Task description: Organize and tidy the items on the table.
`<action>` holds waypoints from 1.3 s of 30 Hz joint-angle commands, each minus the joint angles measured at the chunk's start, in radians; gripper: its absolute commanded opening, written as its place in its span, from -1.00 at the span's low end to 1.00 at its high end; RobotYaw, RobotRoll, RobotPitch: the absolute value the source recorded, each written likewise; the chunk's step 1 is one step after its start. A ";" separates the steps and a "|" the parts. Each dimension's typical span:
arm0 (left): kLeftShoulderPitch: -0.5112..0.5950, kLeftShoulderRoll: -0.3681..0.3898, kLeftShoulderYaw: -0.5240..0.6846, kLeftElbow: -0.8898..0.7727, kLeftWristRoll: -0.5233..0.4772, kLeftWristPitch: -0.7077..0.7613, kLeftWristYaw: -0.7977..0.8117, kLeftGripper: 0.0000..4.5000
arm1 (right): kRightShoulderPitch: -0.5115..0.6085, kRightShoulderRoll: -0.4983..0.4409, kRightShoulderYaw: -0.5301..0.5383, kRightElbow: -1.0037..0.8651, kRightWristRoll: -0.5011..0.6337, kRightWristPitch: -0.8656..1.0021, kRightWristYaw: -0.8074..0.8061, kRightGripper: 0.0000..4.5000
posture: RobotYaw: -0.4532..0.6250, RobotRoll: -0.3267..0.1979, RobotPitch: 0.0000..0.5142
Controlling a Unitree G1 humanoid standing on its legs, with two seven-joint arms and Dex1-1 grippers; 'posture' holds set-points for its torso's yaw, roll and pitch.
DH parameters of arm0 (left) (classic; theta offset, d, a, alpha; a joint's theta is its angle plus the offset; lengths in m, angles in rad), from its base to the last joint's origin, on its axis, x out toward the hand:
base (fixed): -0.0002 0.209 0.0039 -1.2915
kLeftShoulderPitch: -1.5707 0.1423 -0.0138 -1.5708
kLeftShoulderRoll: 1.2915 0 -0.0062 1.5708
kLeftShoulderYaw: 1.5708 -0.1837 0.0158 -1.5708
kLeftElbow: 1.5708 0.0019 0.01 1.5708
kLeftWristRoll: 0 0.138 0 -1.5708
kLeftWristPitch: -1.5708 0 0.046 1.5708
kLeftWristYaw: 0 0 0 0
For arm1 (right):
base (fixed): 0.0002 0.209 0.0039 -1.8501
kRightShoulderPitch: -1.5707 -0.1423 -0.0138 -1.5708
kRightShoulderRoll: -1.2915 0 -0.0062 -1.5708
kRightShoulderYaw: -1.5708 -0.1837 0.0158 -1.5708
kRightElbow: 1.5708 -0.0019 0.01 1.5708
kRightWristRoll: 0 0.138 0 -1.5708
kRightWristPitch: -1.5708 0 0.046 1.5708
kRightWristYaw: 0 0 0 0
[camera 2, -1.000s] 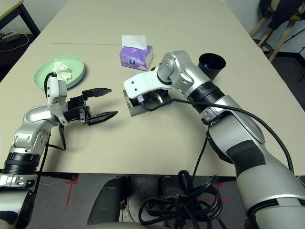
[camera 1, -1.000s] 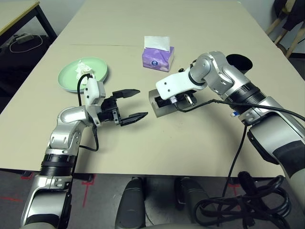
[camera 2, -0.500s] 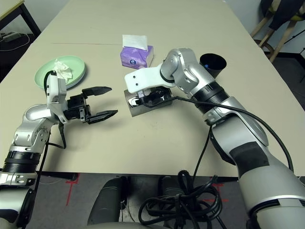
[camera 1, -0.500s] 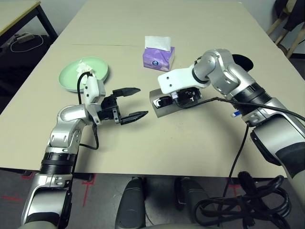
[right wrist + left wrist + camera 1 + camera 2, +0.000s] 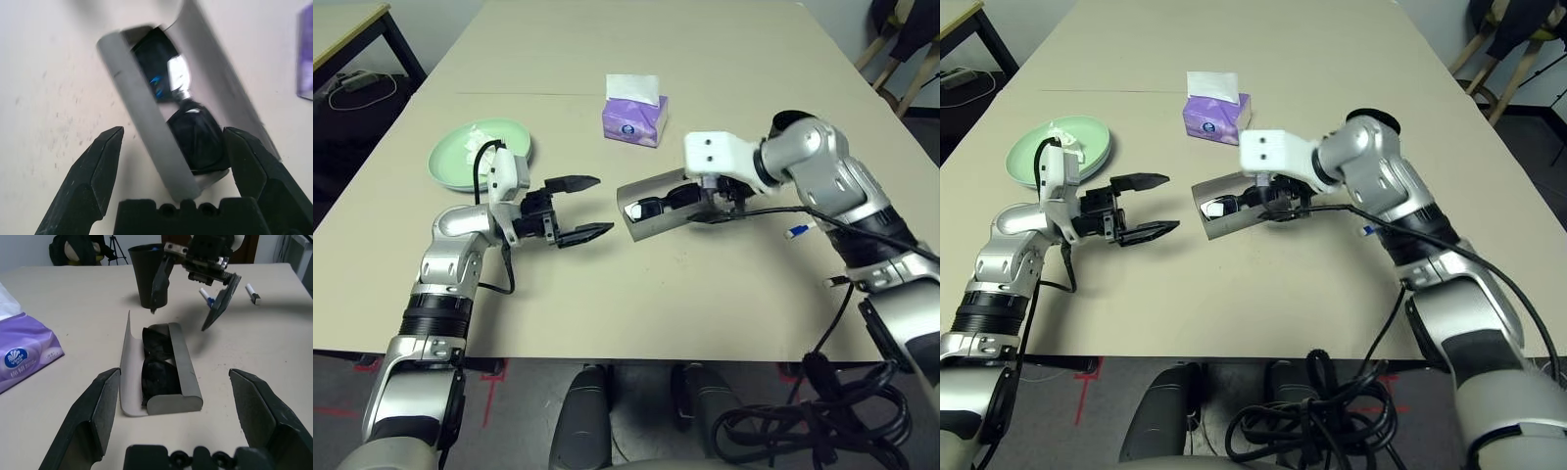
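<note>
Pale beige table crossed by a thin seam line toward its far end; a black-legged side desk stands off the far left corner, and chair legs show at far right. At centre lies the grey glasses case, lid open, with the black sunglasses inside. The purple tissue box sits beyond the case; the green plate, at far left, carries crumpled white tissue. A black cup stands behind the right arm, and a blue-white pen lies to the right of the case.

Left gripper: fingers spread wide, empty, held just left of the case and apart from it. Right gripper: fingers spread wide, holding nothing, poised over the right end of the case; contact with the case cannot be told.
</note>
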 commanded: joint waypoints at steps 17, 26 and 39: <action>0.014 -0.022 0.018 0.068 0.029 -0.071 0.052 1.00 | 0.409 0.110 -0.311 -0.003 0.399 -0.290 -0.228 0.99 | 0.04 0.25 -0.54; -0.041 -0.054 0.029 0.226 0.069 -0.167 0.110 1.00 | 0.501 0.079 -0.368 -0.006 0.484 -0.372 -0.225 0.99 | 0.01 0.25 -0.54; -0.134 -0.101 0.021 0.430 0.104 -0.283 0.083 -0.99 | 0.541 0.041 -0.350 -0.034 0.516 -0.360 -0.196 1.00 | -0.02 0.25 -0.56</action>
